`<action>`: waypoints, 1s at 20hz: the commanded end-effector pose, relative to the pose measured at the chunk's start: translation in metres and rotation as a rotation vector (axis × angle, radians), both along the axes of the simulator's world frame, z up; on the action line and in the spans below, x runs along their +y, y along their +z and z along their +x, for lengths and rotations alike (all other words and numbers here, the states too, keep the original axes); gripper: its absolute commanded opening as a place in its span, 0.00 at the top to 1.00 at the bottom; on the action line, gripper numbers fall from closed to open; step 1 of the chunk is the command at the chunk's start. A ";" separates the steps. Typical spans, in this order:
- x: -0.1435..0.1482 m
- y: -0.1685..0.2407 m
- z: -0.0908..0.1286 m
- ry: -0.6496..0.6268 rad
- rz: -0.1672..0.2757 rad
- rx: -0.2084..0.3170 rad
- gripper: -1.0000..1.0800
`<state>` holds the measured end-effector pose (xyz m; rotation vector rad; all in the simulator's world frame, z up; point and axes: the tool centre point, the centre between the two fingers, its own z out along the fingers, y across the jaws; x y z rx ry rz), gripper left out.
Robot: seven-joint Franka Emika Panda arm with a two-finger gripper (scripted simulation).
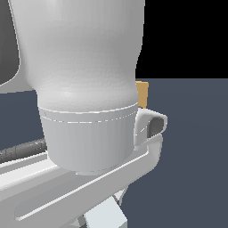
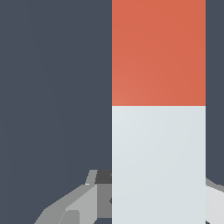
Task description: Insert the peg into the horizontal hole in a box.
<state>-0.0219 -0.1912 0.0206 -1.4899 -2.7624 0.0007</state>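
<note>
The peg [image 2: 158,109] fills much of the wrist view, a wide bar with a red-orange part [image 2: 158,52] and a pale grey-white part [image 2: 158,162]. My gripper [image 2: 159,194] straddles the white part, with a grey finger [image 2: 87,203] pressed to one side and another finger [image 2: 214,197] to the other, so it is shut on the peg. In the exterior view only a thin tan sliver of the box [image 1: 142,93] shows behind the arm. The hole is hidden. The peg's pale end shows at the bottom of the exterior view.
My own white arm [image 1: 84,89] blocks most of the exterior view. A dark blue-grey floor [image 1: 196,156] lies on the exterior view's right, and the same dark surface [image 2: 52,87] lies beside the peg in the wrist view.
</note>
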 end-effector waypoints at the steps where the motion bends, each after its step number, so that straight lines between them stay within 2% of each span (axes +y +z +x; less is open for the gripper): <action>1: 0.005 0.003 0.001 -0.011 0.000 -0.002 1.00; 9: 0.036 0.017 0.002 -0.088 0.000 -0.003 1.00; 20: 0.105 0.049 0.014 -0.262 0.000 -0.003 1.00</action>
